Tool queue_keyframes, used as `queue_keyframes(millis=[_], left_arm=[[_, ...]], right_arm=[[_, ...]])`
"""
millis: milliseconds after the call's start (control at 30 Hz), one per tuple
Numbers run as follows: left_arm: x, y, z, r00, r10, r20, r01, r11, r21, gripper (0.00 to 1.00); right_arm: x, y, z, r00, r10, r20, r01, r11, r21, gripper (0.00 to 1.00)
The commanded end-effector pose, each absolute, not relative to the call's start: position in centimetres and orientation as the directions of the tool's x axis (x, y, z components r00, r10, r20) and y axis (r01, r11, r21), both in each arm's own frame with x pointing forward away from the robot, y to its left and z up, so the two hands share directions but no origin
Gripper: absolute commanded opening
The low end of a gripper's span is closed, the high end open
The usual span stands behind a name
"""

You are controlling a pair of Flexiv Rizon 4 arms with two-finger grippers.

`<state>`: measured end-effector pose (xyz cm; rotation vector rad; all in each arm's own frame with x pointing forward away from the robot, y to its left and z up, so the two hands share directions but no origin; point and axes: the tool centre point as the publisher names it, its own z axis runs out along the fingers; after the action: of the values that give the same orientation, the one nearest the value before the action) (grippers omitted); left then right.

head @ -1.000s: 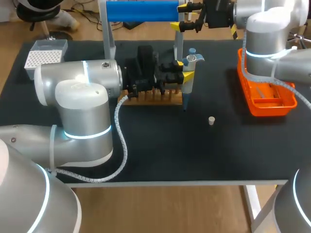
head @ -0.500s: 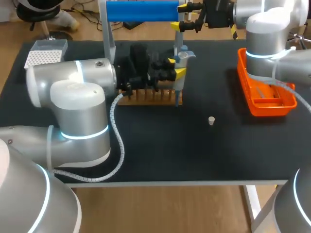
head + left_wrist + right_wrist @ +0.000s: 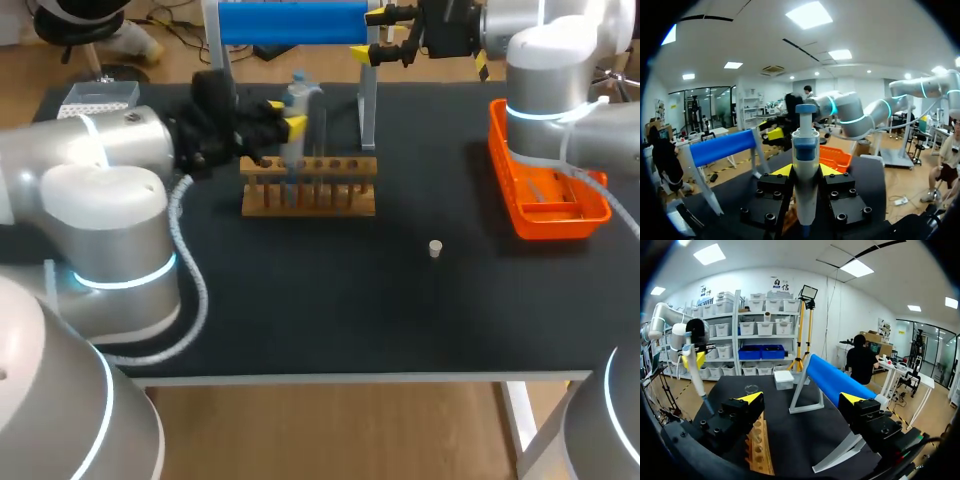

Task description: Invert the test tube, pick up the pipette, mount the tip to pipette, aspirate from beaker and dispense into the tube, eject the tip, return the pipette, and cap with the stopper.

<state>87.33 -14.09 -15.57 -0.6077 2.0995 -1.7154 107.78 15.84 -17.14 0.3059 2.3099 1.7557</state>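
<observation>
Left tool [image 3: 285, 115] is gripping the pipette [image 3: 298, 100], both fingers clamped on its body. It's hanging upright, nozzle end down, over the left end of the wooden rack [image 3: 310, 190]. Right tool [image 3: 385, 35] is sitting spread wide, grasping nothing, by the blue-bar stand [image 3: 290, 22] at the back of the worktop [image 3: 400, 310]. Stopper [image 3: 435, 248] is lying alone right of the rack, well apart from both tools.

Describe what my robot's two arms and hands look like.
The left arm and right arm are rounded silver-grey tubes with white joint caps and glowing light-blue rings. A white spiral cable runs along the left one. The left hand and right hand are black bolted blocks, each with two yellow-tipped fingers.
</observation>
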Motion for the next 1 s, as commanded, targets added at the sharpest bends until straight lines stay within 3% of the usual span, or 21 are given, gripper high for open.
queue_keyframes(millis=[33, 467, 1000], left_arm=[[88.1, -10.6, -14.3, -0.848, -0.53, -0.002, -0.124, 0.203, -0.971, 0.0], [95.0, -4.4, -14.2, -0.69, -0.724, 0.02, -0.234, 0.197, -0.952, 0.0], [101.5, -4.6, -14.2, -0.494, -0.869, 0.041, -0.342, 0.151, -0.927, 0.0]], right_arm=[[107.8, 15.7, -17.1, -0.955, 0.294, -0.05, 0.032, 0.266, 0.963, 1.0], [107.8, 15.7, -17.1, -0.955, 0.294, -0.05, 0.032, 0.266, 0.963, 1.0], [107.8, 15.7, -17.1, -0.955, 0.294, -0.05, 0.032, 0.266, 0.963, 1.0]])
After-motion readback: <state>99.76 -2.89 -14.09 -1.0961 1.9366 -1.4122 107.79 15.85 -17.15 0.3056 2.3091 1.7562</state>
